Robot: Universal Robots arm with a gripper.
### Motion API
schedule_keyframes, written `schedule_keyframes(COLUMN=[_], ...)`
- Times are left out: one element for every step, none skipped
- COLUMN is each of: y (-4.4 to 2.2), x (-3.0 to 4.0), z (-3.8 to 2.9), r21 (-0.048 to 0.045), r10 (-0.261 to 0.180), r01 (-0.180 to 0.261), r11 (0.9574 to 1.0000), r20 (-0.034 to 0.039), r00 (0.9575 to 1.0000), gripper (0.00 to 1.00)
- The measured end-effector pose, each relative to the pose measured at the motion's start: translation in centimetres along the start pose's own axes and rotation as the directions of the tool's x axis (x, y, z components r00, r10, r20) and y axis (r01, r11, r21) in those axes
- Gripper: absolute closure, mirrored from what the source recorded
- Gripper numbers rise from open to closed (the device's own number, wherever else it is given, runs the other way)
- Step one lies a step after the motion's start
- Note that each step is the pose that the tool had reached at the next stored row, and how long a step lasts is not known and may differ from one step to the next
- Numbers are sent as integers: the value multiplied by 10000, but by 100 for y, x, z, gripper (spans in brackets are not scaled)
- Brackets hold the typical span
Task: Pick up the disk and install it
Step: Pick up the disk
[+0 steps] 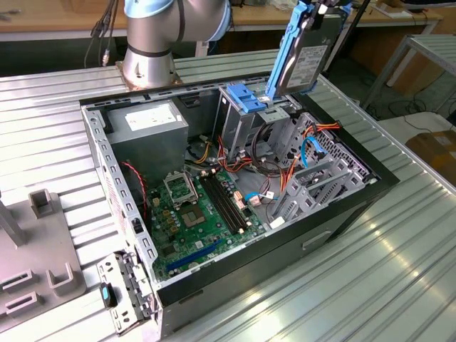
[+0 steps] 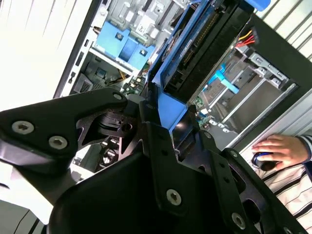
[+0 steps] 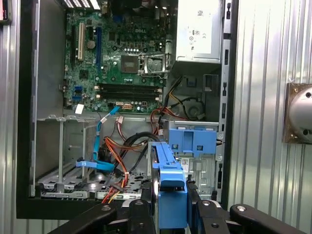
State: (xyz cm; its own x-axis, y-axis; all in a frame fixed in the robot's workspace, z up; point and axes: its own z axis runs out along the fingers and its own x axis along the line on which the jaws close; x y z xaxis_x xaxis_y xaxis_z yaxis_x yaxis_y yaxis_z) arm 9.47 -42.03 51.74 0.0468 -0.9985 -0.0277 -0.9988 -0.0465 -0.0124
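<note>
The disk [image 1: 310, 57] hangs tilted on edge above the open computer case [image 1: 235, 274], its lower end just over the pale blue bracket [image 1: 249, 100]. Inside the case sit a green motherboard [image 1: 192, 214], a grey power supply [image 1: 146, 128] and loose cables [image 1: 251, 167]. The gripper [image 3: 173, 195] is clamped narrow on the disk's blue-tabbed end.

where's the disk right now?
In the exterior view the disk is held on edge by the gripper above the open computer case, top right of centre, its lower end close to the pale blue bracket.
</note>
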Motion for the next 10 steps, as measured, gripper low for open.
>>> schedule_keyframes(y=[-78, -103, -104, -104, -103, -101, -97, -92, -88, -81], x=[3, 5, 4, 11, 25, 85, 180, 246, 295, 370], z=[2, 2, 2, 2, 1, 1, -2, -1, -2, 0], r21=[0, 0, 0, 0, 0, 0, 0, 0, 2, 8], r10=[-2, -1, -2, 0, 1, -1, -2, -1, 1, 0], r01=[2, 1, 2, 0, -1, 1, 2, 1, -1, 0], r11=[10000, 10000, 10000, 10000, 10000, 10000, 10000, 10000, 10000, 10000], r20=[0, 0, 0, 0, -1, 0, -1, 1, 0, 0], r00=[10000, 10000, 10000, 10000, 10000, 10000, 10000, 10000, 10000, 10000], gripper=[64, 64, 64, 64, 64, 64, 64, 64, 64, 64])
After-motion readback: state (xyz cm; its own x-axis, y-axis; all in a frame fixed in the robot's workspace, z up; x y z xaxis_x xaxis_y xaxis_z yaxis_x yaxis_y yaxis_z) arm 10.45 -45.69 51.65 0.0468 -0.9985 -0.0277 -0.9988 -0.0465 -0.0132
